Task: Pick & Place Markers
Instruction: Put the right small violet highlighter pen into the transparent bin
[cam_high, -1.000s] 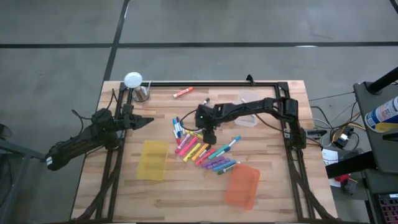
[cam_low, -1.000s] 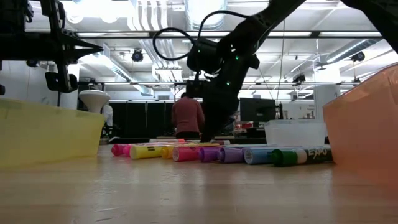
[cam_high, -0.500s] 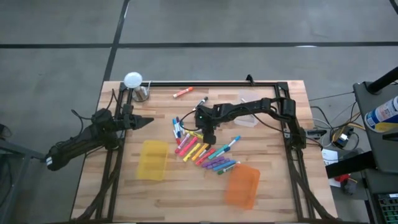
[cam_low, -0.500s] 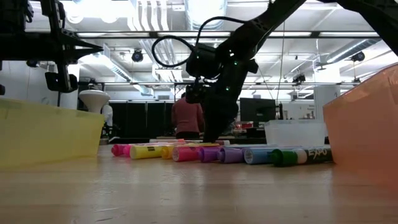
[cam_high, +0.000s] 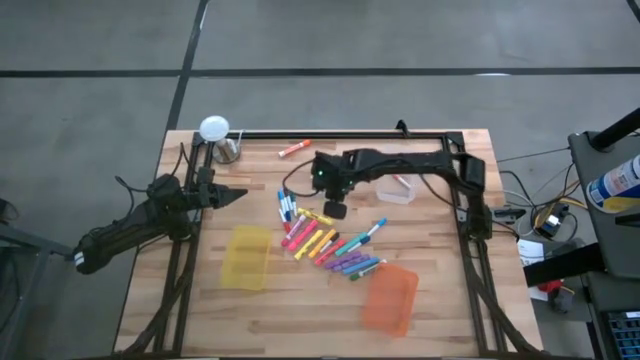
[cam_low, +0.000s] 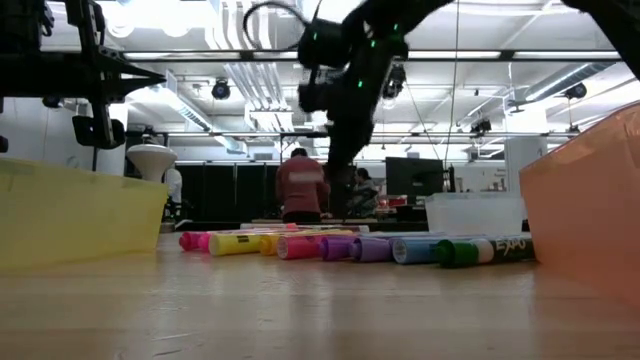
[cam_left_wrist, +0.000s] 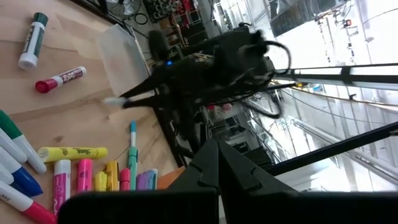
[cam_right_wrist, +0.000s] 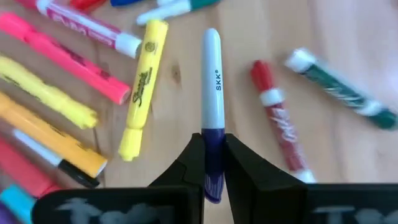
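Markers (cam_high: 325, 240): loose pile mid-table, pinks, yellows, oranges, purples, blues, teal, all lying flat on the wood. Lined up side by side in the low view, pink and yellow at one end, a green-capped one at the other.

Right gripper (cam_right_wrist: 211, 165): lifted above the pile, near the table's middle in the high view (cam_high: 337, 208). Fingers (cam_right_wrist: 245, 168) clamped on a white pen with purple end (cam_right_wrist: 212, 93), purple end pinched between them, white barrel sticking straight out past the tips. Clear of the table.

Under the held pen: yellow highlighter (cam_right_wrist: 142, 89) just beside it in the wrist shot, red marker (cam_right_wrist: 278, 121) on the other side, green-and-white marker (cam_right_wrist: 339, 90) farther out. All flat on the wood, none touching the pen.

Left gripper (cam_high: 237, 195): parked at the left edge of the table, well apart from the pile, fingers pressed together, holding nothing.

Yellow bin (cam_high: 246, 257): on the table on the left arm's side of the pile, near it.

Orange bin (cam_high: 389, 298): front right, just beside the purple and teal end of the pile.

Clear bin (cam_high: 398, 188): near the back, close under the right arm.

Stray red marker (cam_high: 294, 149): alone near the back edge, well apart from the rest.

Background: person in a red top (cam_low: 302, 187) in the room beyond the table, seen in the low view.
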